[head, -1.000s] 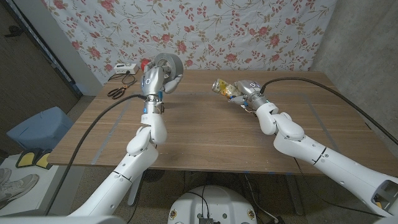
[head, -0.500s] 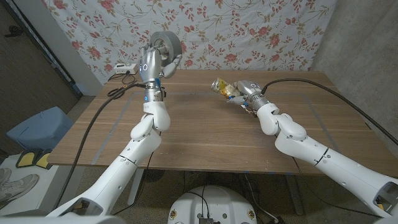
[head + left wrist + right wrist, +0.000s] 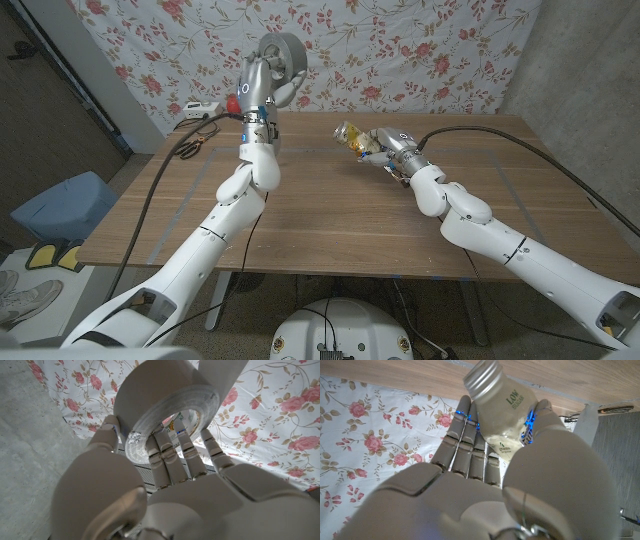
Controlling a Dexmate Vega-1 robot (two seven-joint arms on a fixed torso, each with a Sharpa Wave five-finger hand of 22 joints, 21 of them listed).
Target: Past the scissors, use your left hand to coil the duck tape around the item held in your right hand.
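- I am gripping the roll of duct tape (image 3: 279, 56) in my left hand (image 3: 262, 84), fingers through and around its core, and holding it high above the far left part of the table (image 3: 330, 215), against the flowered cloth (image 3: 430, 50) on the wall.
- In the left wrist view my fingers (image 3: 172, 457) are hooked into the roll's hole with the thumb on its outer face, so the grip looks firm.
- I am clasping a small clear bottle (image 3: 356, 139) with a metal screw cap in my right hand (image 3: 392, 146). It is lying tilted just over the far middle of the table, cap pointing toward my left side.
- The scissors (image 3: 188, 148) are lying on the far left of the table, near a white device (image 3: 199, 109) by the edge.
- I judge the step in hand to be bringing the roll across to the bottle, since the two are well apart.
- To do it well I am planning to lower the roll and line its hole or loose end up with the cap end, keeping the bottle steady.
- I cannot tell where the tape's free end is, so I should find it before any winding.
- The risk I see is knocking the bottle loose if I am coming in too fast.
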